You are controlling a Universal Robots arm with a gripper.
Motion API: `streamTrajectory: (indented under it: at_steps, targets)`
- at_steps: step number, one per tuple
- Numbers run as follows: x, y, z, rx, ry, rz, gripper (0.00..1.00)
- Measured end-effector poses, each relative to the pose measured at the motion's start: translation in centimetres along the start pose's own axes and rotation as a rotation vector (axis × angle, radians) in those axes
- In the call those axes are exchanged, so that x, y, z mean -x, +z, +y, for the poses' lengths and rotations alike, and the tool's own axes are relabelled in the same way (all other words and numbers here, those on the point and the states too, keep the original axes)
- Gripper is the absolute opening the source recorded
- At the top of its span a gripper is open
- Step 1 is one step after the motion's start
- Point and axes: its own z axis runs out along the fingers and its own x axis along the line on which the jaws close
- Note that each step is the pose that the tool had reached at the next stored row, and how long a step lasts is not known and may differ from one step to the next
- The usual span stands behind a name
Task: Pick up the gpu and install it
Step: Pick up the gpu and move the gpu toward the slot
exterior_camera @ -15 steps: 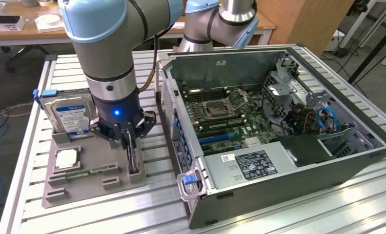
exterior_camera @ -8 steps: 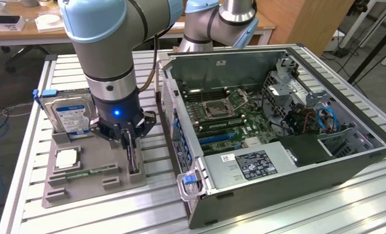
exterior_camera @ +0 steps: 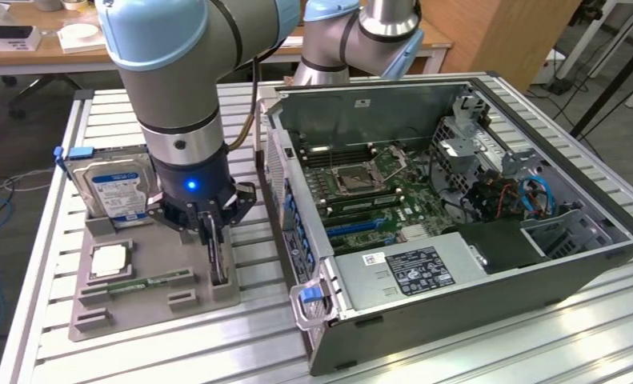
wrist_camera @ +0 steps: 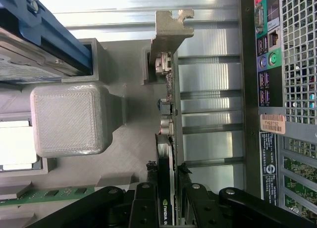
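gpu [wrist_camera: 165,148] between the fingers [wrist_camera: 143,208]: black plastic shroud, semi-gloss. Its bracket [wrist_camera: 171,32] is bare silvery metal with a dull sheen. Fingers black, matt, look like metal; bolt heads shinier. Tray [wrist_camera: 133,153] under the fingers: grey printed plastic, matt, with fine layer lines, roughest on the block [wrist_camera: 69,119]. Table [wrist_camera: 213,74] beside the fingers: aluminium slats, smooth, brushed shine. Computer case [exterior_camera: 487,296], well apart from the fingers: dark painted metal outside, bare grey sheet metal inside. Hard drive [exterior_camera: 114,188] near the fingers: silvery metal, glossy label. Arm [exterior_camera: 178,96] above the fingers: smooth satin grey shell, pale blue cap [exterior_camera: 150,32].
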Motion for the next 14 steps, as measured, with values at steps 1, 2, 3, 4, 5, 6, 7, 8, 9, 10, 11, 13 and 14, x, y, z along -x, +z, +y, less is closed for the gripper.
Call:
streamTrajectory:
  at_steps: [1,2,3,4,5,6,7,8,9,10,11,13,14]
  targets:
    - [0.0,0.0,0.0,0.0001,0.0,-0.0002,0.27]
    - [0.0,-0.02,0.0,0.0002,0.0,-0.0002,0.27]
    - [0.0,-0.06,0.01,0.0001,0.0,-0.0002,0.27]
    - [0.0,-0.11,0.0,-0.0001,0.0,0.0,0.27]
    - [0.01,-0.15,0.01,-0.0001,0.0,0.0,0.27]
    - [0.01,-0.19,0.01,-0.0001,0.0,-0.0001,0.27]
    - [0.01,-0.25,0.01,-0.0001,0.0,0.0,0.27]
    - [0.01,-0.31,0.01,-0.0001,0.0,0.0,0.27]
    - [0.02,-0.36,0.02,-0.0001,0.0,0.0,0.27]
    - [0.02,-0.41,0.02,-0.0001,0.0,0.0,0.27]
    - [0.02,-0.45,0.02,0.0,0.0,0.0,0.27]
    - [0.02,-0.57,0.02,-0.0001,0.0,0.0,0.27]
    - [0.02,-0.64,0.02,-0.0001,0.0,0.0,0.27]
